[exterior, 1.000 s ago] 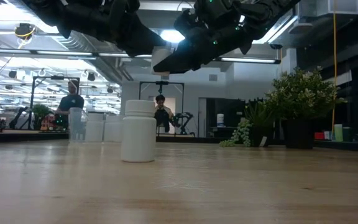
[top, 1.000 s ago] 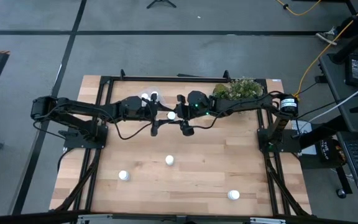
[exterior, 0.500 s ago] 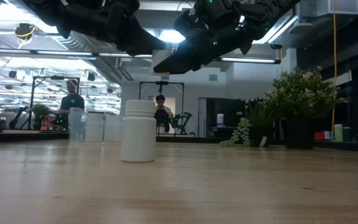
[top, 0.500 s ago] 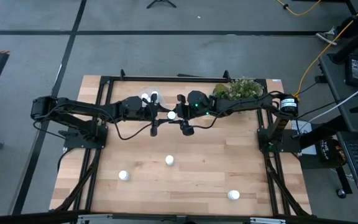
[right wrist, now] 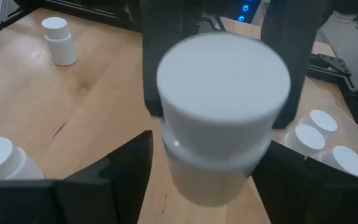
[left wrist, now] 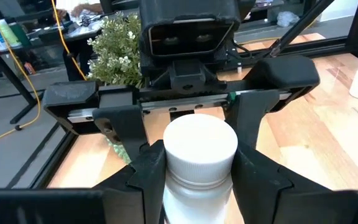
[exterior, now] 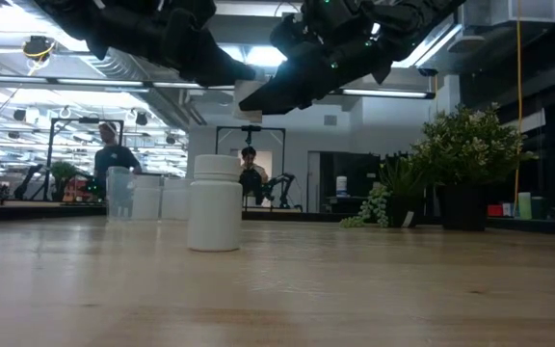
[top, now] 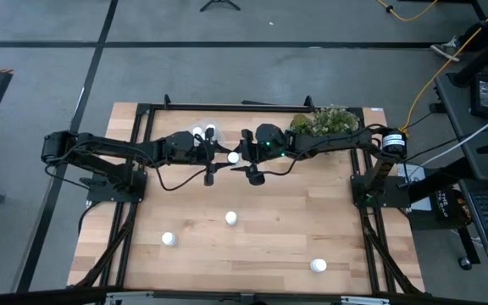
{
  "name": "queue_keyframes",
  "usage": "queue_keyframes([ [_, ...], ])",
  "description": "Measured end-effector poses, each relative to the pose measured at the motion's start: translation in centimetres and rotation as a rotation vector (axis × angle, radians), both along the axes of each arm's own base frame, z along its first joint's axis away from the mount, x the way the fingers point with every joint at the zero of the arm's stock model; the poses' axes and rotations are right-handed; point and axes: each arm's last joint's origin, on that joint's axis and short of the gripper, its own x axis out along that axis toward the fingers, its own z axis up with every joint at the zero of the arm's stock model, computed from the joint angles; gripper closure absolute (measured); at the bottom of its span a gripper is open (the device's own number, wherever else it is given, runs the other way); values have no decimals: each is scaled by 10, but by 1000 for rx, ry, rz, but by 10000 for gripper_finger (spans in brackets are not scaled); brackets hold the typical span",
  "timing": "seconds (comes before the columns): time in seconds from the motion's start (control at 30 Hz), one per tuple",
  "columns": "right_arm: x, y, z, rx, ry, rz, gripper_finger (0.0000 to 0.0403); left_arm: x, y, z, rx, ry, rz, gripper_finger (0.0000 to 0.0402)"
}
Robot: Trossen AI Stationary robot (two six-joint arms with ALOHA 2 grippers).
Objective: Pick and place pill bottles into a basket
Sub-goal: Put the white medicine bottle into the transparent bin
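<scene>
A white pill bottle (top: 233, 157) hangs in the air above the table's far middle, between my two grippers. My left gripper (top: 224, 158) comes from the left and is shut on it (left wrist: 201, 149). My right gripper (top: 242, 158) faces it from the right, open, with its fingers (right wrist: 126, 165) standing apart on either side of the bottle (right wrist: 222, 81). The clear basket (top: 203, 135) sits on the table just beyond the left gripper and has bottles (right wrist: 322, 121) in it. Three more bottles (top: 231, 218) (top: 169, 239) (top: 318, 265) stand upright on the near half of the table. My left gripper pinches the bottle's cap (left wrist: 197, 190) between its two fingers (left wrist: 143, 177). The fingers come nearly level from the table's left. The bottle stands upright in the hold, cap up, lifted clear of the table.
A green bushy plant (top: 327, 121) stands at the table's far right, behind the right arm. In the low view one bottle (exterior: 214, 204) stands in front of the basket (exterior: 147, 198). People move about in the room behind the table.
My right gripper has opened and its fingers now stand off the bottle. The bottle stays where it was, up in the air in my left gripper. Neither arm has shifted.
</scene>
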Motion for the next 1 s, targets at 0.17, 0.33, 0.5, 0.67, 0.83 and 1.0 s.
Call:
queue_keyframes([
  [0.17,-4,-1,8,-23,1,-43,152,-5,1,6,25,-10,24,253],
  [0.33,-19,-5,22,-74,63,-123,171,-20,7,12,24,26,85,253],
  [0.5,-32,-12,34,-68,87,-144,222,-39,12,18,40,-11,154,253],
  [0.67,-41,-11,25,-47,119,-154,301,-61,14,16,49,-35,236,253],
  [0.83,-50,-11,5,-42,154,-158,390,-80,15,6,14,-64,289,253],
  [1.0,-56,-12,-5,7,165,-192,389,-92,15,-3,-9,-81,334,253],
])
